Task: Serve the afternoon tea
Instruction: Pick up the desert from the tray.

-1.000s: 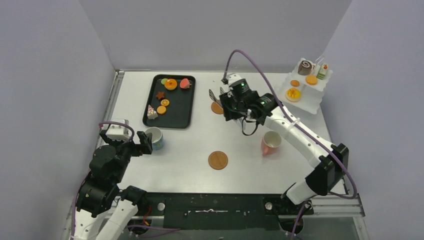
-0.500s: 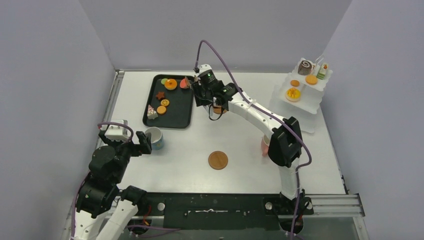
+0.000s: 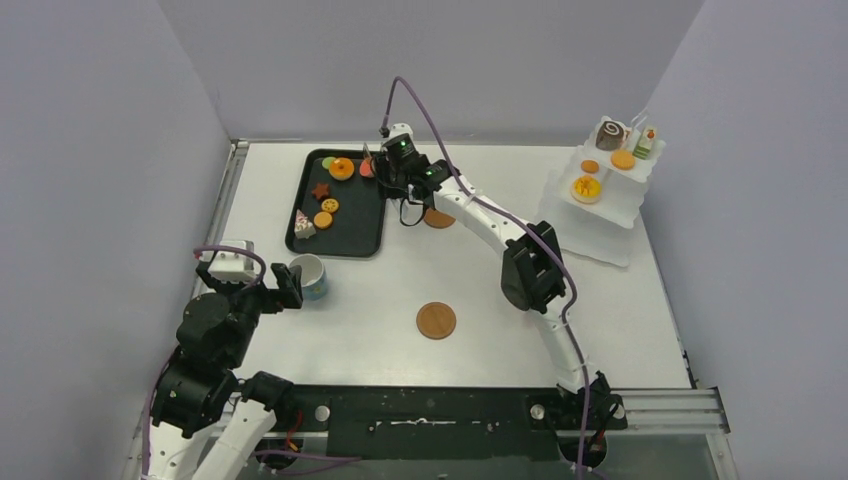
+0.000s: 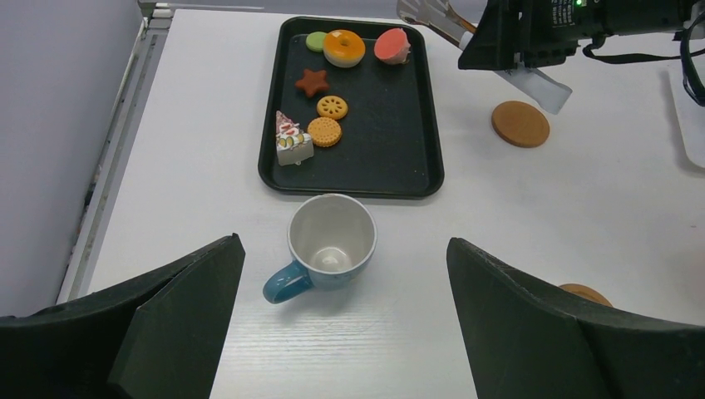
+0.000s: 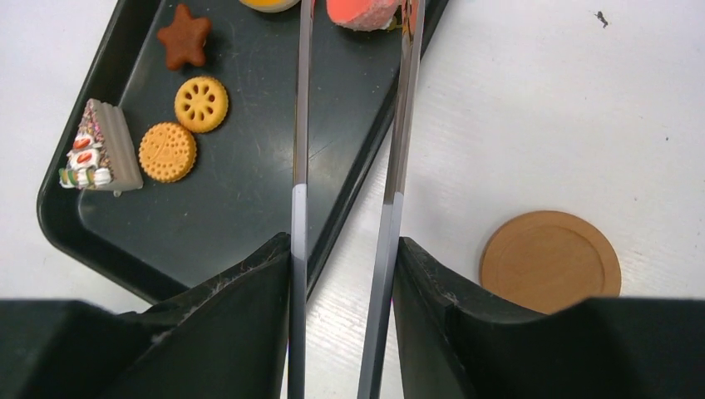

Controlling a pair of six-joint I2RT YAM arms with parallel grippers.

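My right gripper [image 5: 342, 249] is part open, holding the long metal tongs [image 5: 299, 125]. The tong tips flank a pink pastry [image 5: 366, 10] at the far right of the black tray [image 3: 360, 235]. The tray also holds a green disc [image 3: 328, 162], an orange doughnut [image 3: 341, 168], a star cookie [image 5: 184, 36], two round cookies [image 5: 200, 103] and a cake slice [image 5: 100, 150]. My left gripper [image 4: 342, 241] is open, with the blue cup [image 4: 331, 243] upright just ahead between its fingers. The pink cup is hidden behind my right arm.
A white tiered stand [image 3: 612, 212] at the back right carries a chocolate roll [image 3: 609, 134], an orange tart [image 3: 586, 188] and cookies. One wooden coaster [image 3: 436, 320] lies mid-table, another [image 5: 550, 261] just right of the tray. My right arm [image 3: 530, 270] stretches across the table.
My right arm has swung left from mid-table to the tray's right edge, carrying the tongs to the pink pastry. It now covers the pink cup. The left arm has not moved.
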